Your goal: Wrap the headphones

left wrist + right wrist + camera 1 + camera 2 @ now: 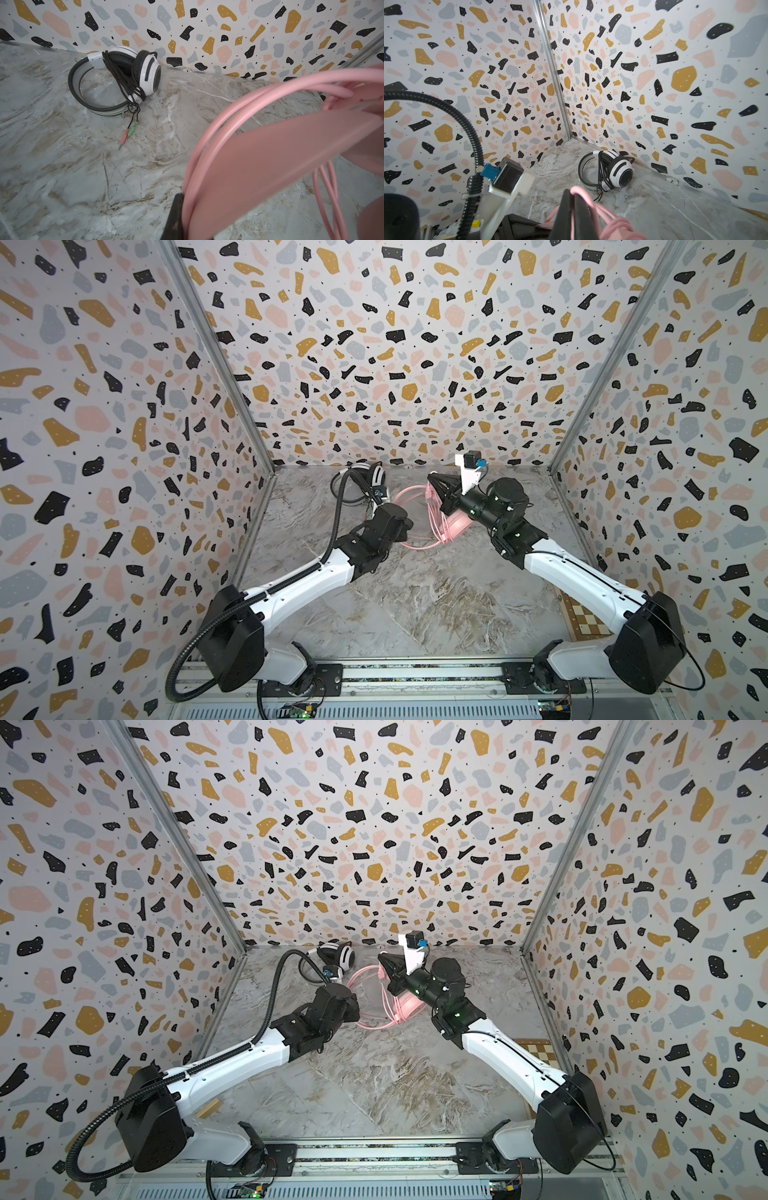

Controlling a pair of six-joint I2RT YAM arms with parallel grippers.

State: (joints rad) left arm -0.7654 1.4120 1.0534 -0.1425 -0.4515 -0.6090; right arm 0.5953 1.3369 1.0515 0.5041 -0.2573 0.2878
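Marble counter [415,605]: at its middle the left end effector [180,209] is clamped tight on the pink headset [457,526], and the right end effector [572,194] pinches its pink cable [405,497]. Beyond, the white headset [372,477] lies by the back wall [395,364].

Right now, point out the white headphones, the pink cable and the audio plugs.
white headphones [150,62], left wrist view, on the white ear cup shell.
pink cable [228,109], left wrist view, on the looped strands.
audio plugs [132,129], left wrist view, on the green plug.
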